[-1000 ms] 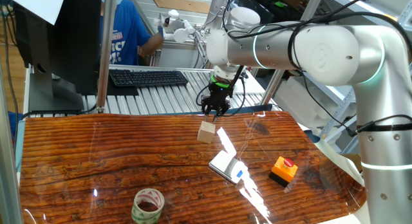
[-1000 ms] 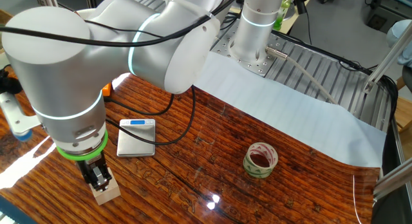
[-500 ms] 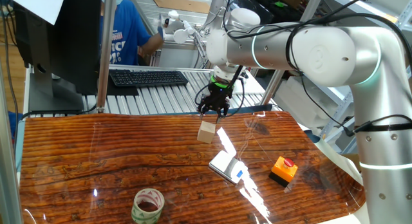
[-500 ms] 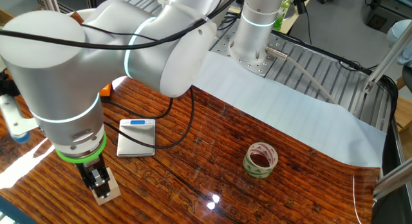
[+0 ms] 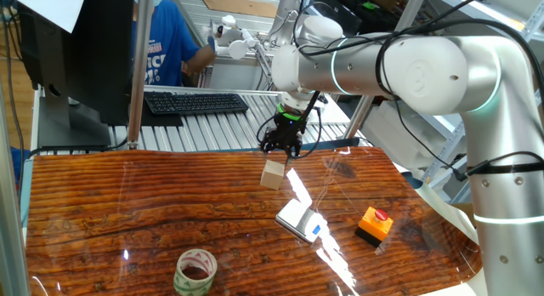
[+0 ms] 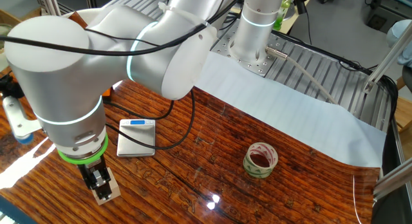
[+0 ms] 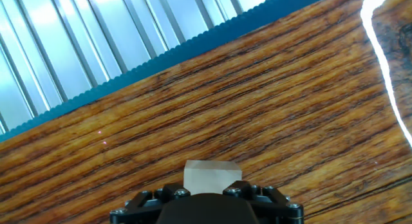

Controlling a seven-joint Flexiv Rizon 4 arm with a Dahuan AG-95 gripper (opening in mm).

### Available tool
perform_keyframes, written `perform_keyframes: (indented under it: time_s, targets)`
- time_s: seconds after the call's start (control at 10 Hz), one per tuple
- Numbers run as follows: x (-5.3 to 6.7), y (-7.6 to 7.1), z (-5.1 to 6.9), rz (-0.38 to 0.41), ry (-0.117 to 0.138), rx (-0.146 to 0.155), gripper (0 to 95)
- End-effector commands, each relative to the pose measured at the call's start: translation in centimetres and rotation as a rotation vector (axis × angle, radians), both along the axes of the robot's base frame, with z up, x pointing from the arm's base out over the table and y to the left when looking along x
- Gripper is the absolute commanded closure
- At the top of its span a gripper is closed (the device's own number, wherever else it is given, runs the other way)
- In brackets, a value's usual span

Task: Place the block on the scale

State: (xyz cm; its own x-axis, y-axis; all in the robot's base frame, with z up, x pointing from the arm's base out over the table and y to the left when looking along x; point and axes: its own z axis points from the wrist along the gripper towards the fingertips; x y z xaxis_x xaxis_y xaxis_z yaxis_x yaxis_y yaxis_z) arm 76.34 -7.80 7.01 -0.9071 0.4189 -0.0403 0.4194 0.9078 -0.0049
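So the claw (image 5: 280, 149) is sitting right above the block (image 5: 273, 174), pointing straight down at it. From one fixed view there looks to be a thin gap between the fingertips and the top of the block, so it doesn't seem to be gripping anything. In the other fixed view the claw (image 6: 98, 183) overlaps the block (image 6: 107, 191) and I honestly can't tell whether the fingers are spread or closed. The hand view doesn't help either: you only see the dark underside of the hand at the bottom edge, with the block (image 7: 212, 176) poking out just past it.

The block itself is a small tan wooden cube resting flat on the table (image 5: 127, 211), which has a glossy dark wood-grain top. It's toward the back edge, near the ribbed metal strip.

The scale (image 5: 300, 220) is a thin silver plate with a blue mark at one end, lying flat closer to the front and clearly apart from the block. In the other fixed view the scale (image 6: 136, 137) sits just past the arm's wrist, with a black cable draped near it.

Beside the scale there's an orange box with a red button (image 5: 375, 223). A roll of tape (image 5: 195, 270) sits at the front edge, well away from everything else.
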Motion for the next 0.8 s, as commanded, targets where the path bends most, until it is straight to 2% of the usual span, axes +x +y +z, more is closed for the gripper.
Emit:
perform_keyframes:
  time_s: [0.1,0.8]
  targets:
    - [0.1,0.0,-0.1,-0.001,0.0,0.011,19.0]
    - [-0.1,-0.1,-1.4,-0.007,-0.001,0.02,19.0]
